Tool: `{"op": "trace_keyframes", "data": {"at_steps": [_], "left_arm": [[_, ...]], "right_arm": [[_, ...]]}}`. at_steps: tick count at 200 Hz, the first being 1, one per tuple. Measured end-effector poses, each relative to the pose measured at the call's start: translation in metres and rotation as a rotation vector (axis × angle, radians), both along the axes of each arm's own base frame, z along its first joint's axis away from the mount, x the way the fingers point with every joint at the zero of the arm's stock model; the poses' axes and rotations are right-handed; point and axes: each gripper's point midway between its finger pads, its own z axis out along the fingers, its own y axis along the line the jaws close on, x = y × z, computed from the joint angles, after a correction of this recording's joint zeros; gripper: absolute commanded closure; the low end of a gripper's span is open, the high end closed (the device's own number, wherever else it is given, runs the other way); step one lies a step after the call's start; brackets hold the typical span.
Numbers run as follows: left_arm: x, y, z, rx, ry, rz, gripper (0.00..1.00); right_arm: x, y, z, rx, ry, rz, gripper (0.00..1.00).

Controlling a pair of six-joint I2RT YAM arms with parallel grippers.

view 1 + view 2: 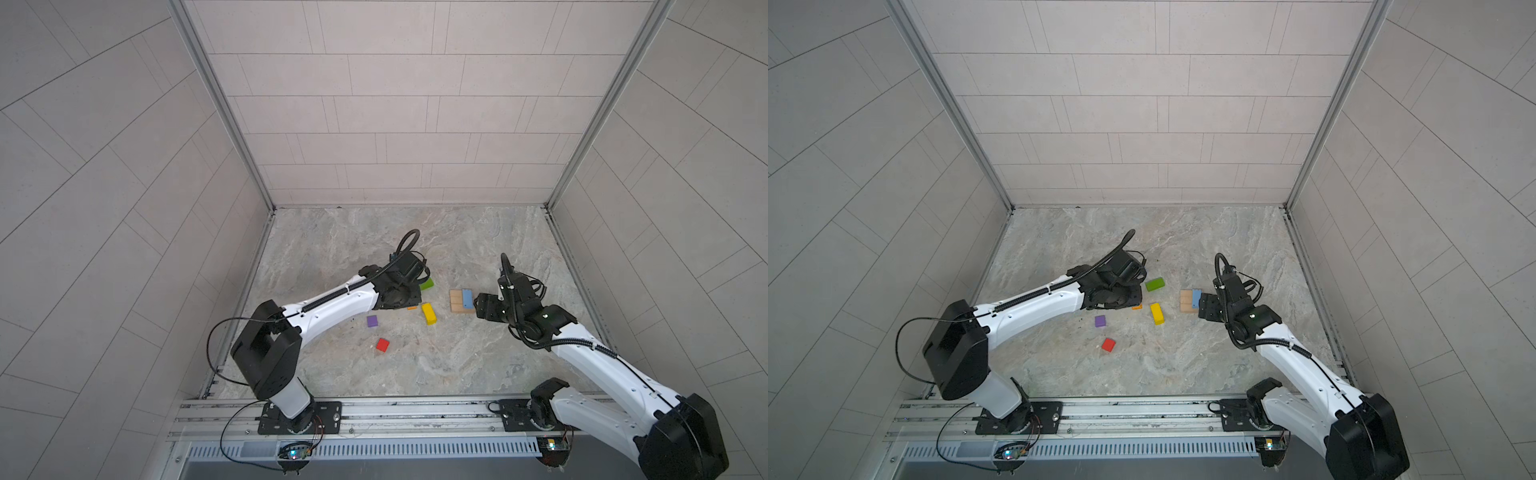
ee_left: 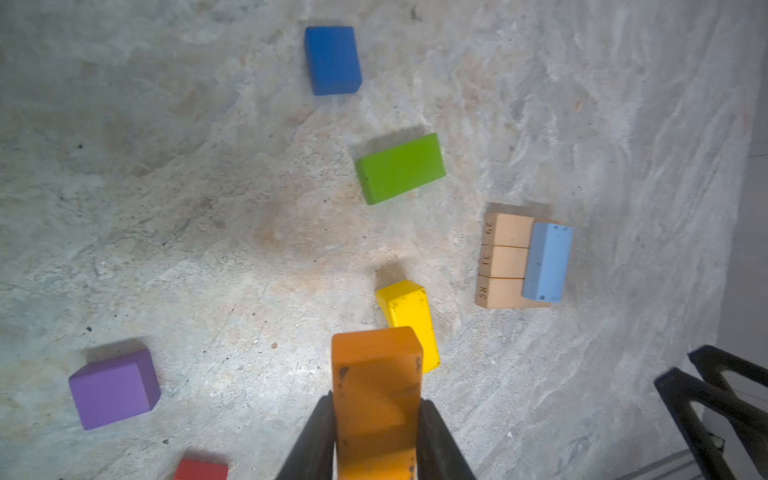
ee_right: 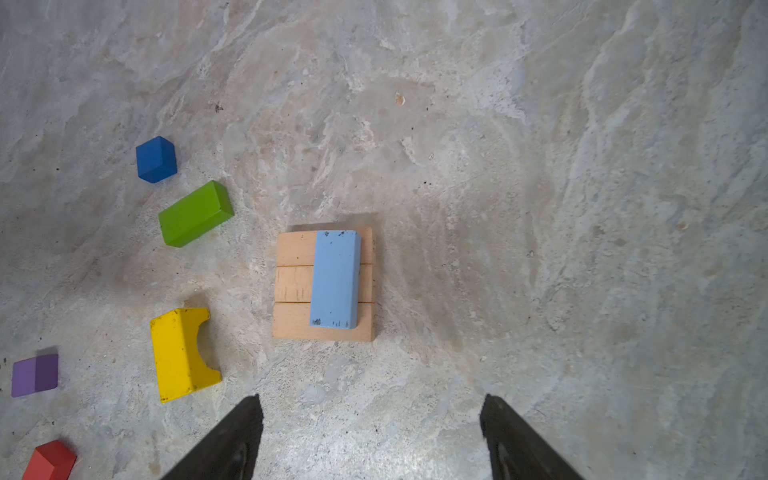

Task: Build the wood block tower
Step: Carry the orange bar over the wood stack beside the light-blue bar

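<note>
Snugly between left jaws, orange bar (image 2: pixel 376 395)

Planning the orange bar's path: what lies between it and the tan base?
Only the yellow block lies between the orange bar and the tan base, clearest in the left wrist view.

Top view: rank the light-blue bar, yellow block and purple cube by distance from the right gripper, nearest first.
1. light-blue bar: lying on the tan bars, just ahead of the open right gripper.
2. yellow block: left of the tan bars, near mid-scene.
3. purple cube: farther left again, past the yellow block.
</note>
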Motion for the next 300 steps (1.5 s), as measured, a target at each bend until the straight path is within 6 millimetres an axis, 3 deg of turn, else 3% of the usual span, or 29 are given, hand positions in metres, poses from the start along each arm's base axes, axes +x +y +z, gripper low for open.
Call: {"op": "trace_keyframes", "data": {"at_steps": [27,47,126,178,239,300], "left_arm": [[0.005,-0.018,0.018,-0.034,-0.032,-0.048,0.7],[0.01,-0.033,0.02,-0.049,-0.035,-0.08,0.7],[0.028,-0.087,-0.011,-0.08,0.01,-0.18,0.68],[0.04,-0.112,-0.024,-0.12,0.02,-0.206,0.68],[0.04,-0.133,-0.043,-0.159,0.053,-0.235,0.68],[0.037,-0.147,-0.051,-0.195,0.069,-0.249,0.66]], "right_arm": [[0.01,-0.007,0.007,0.009,-0.004,-0.013,0.16],[0.015,-0.012,0.006,0.015,0.004,-0.023,0.16],[0.019,-0.033,-0.014,0.001,0.076,-0.073,0.16],[0.022,-0.047,-0.03,0.003,0.129,-0.107,0.16],[0.026,-0.048,-0.042,0.017,0.165,-0.107,0.16],[0.026,-0.047,-0.048,0.031,0.183,-0.104,0.16]]}}
